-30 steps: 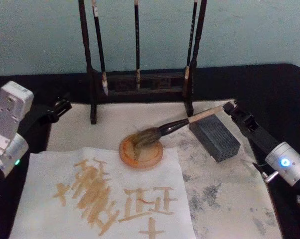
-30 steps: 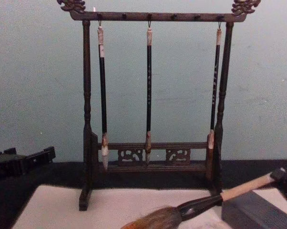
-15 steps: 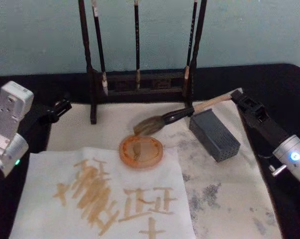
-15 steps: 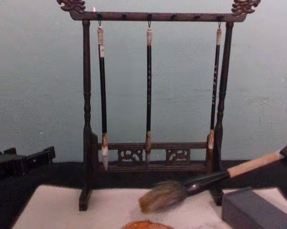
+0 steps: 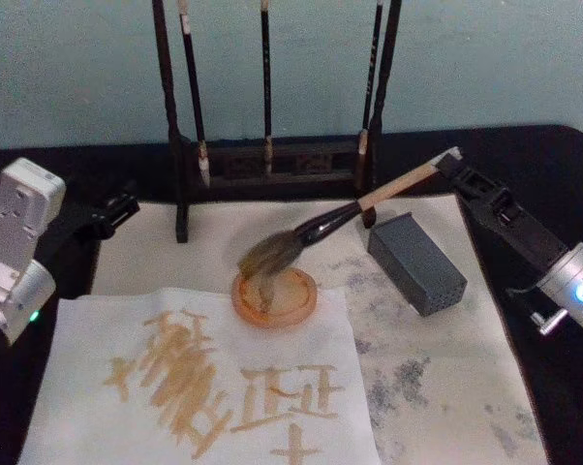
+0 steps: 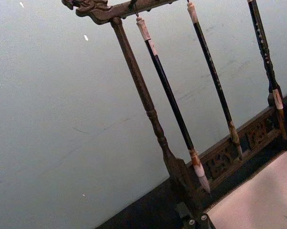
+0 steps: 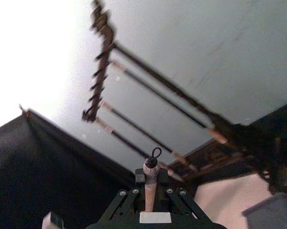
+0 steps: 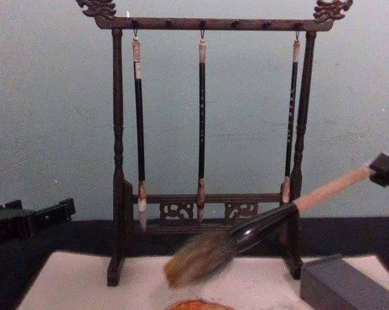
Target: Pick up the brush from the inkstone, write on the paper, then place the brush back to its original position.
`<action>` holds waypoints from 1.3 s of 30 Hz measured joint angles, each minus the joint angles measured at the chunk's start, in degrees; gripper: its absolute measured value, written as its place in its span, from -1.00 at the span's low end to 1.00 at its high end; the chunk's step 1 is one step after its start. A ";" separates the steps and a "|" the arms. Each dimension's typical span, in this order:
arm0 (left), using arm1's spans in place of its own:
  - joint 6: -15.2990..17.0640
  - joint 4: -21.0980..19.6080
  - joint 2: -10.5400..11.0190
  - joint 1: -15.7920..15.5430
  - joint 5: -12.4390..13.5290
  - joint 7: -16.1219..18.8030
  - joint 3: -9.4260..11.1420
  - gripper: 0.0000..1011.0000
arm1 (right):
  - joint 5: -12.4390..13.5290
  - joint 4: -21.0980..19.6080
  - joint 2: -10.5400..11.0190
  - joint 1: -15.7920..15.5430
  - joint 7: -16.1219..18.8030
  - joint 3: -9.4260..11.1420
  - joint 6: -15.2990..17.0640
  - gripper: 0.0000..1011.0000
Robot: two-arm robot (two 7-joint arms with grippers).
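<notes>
Clearly, the right gripper [image 5: 458, 167] is pinched tight on the whitish loop end of the brush [image 5: 335, 223]. The brush hangs tilted over the middle of the table, with its bushy head just above the round orange dish [image 5: 274, 295]. The inkstone [image 5: 417, 263] sits beside the dish, toward the table's right edge. We judge the brush light, with a stiff, smooth handle that could roll between the pads. The head looks soft and likely wet, so it may splay or drip. Held this far back, the head will probably swing widely, and a grip nearer mid-handle would steady it. The left gripper [image 5: 117, 208] is parked at the table's left edge.
</notes>
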 joint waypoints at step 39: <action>0.00 0.00 0.00 0.00 0.00 0.00 0.00 0.98 | -28.85 -18.29 5.64 2.51 -6.85 -12.99 -4.57 -0.70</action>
